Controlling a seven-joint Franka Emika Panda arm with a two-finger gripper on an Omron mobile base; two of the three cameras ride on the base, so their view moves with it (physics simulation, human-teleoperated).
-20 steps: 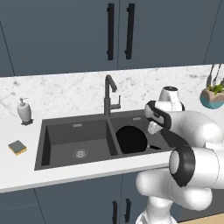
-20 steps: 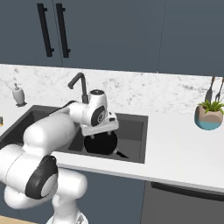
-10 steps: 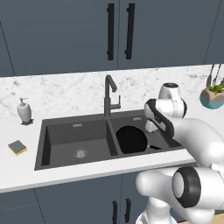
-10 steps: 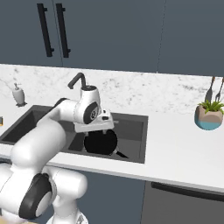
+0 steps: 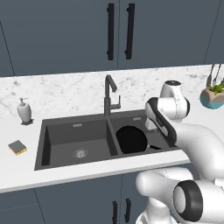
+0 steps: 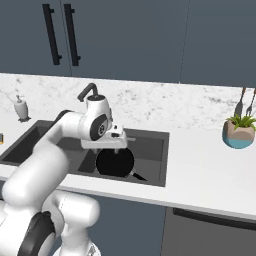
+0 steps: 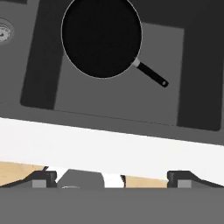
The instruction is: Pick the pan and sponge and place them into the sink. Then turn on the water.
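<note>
Risen gripper (image 7: 112, 177) — fingers spread — above pan (image 5: 131, 140), handle toward sink's (image 5: 57, 151) right-front corner.

From behind the arm's left we look forward and down across the sink (image 5: 78, 144) and faucet (image 5: 109, 94). From its right we face the same sink (image 6: 150, 150) more obliquely. Both share the pan (image 5: 131, 140) basin. Close above, we look straight down along the end effector (image 7: 111, 177) onto that pan (image 7: 101, 37).
</note>
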